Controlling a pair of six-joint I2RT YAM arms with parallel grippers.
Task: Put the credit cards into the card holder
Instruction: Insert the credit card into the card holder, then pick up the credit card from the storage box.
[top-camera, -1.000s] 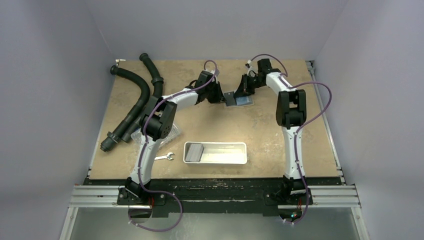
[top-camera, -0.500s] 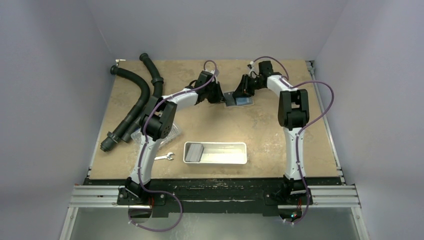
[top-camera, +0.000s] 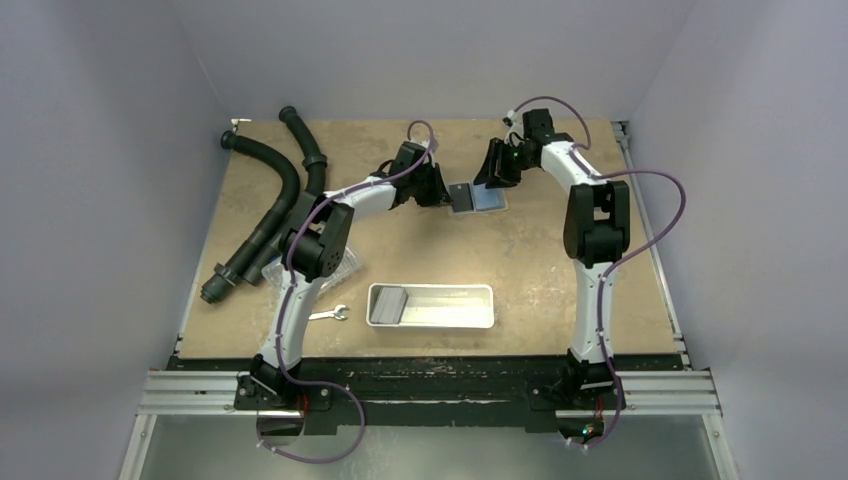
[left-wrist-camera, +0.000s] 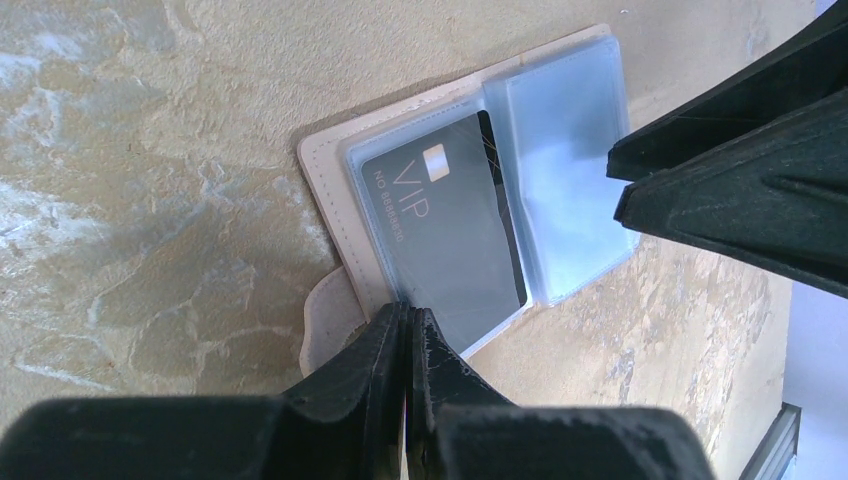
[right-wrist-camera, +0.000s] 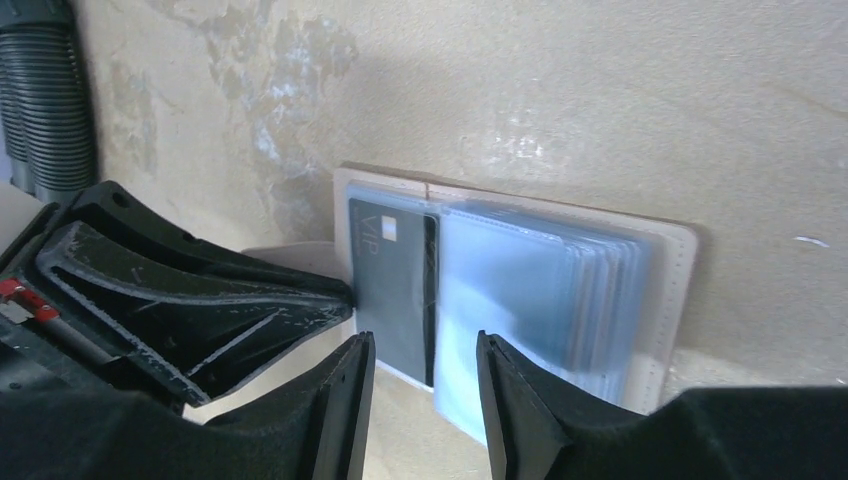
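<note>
While the card holder (left-wrist-camera: 560, 180) is lying open at the far middle of the table (top-camera: 560, 290), the dark VIP card (left-wrist-camera: 445, 235) is sitting in its left sleeve. The left gripper (left-wrist-camera: 405, 325) is clenched tight at that panel's edge, though I cannot tell whether it is pinching anything. If it is, pulling away risks dragging the card out or skidding the light holder. The right gripper (right-wrist-camera: 425, 345) is hanging just above the holder, fingers parted and empty. Both arms are reaching far forward, with their wrists angling inward from either side. More cards (top-camera: 388, 303) are waiting in the tray (top-camera: 492, 305).
</note>
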